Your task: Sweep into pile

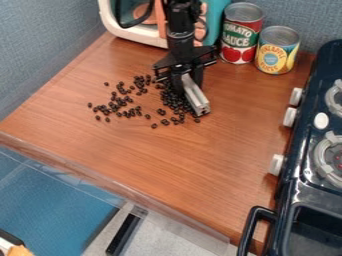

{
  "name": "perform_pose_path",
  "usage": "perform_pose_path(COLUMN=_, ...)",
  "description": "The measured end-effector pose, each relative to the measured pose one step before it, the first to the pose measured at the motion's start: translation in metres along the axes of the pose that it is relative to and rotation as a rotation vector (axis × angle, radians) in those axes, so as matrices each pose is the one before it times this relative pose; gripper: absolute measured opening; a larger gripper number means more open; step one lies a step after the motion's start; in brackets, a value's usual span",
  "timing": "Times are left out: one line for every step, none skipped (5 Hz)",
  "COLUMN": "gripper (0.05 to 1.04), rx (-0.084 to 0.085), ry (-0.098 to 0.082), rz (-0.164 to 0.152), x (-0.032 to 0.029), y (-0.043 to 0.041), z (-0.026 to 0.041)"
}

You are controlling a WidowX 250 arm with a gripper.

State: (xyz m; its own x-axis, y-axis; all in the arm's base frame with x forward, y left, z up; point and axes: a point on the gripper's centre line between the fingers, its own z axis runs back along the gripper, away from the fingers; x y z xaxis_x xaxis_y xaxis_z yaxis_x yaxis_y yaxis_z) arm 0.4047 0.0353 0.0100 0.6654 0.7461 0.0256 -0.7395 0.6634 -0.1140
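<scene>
At upper centre, the end effector [186,75] grips a pale bar [196,96], slanting down-right; scattered dark beans [121,103] lie to its left.

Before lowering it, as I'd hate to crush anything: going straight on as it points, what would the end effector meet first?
Probably the dark beans beside the grey bar, or the counter under them; the end effector is already low, close to the counter.

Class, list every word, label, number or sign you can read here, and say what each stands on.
"TOMATO SAUCE": red can
"PINEAPPLE SLICES": yellow can
Any finer print on either is too small to read.
</scene>
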Motion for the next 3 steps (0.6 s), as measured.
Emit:
perform_pose_path(gripper=0.389, rx=0.0033, ry=-0.0051, rz=0.013, x=0.00305, y=0.01199, z=0.00053)
perform_pose_path(gripper=0.39, rx=0.0001, ry=0.0045, rz=0.0096, x=0.00557, y=0.01166, z=0.00048)
perform_pose_path(gripper=0.39, rx=-0.003, ry=0.0042, rz=0.0117, x=0.00513, y=0.01278, z=0.00117)
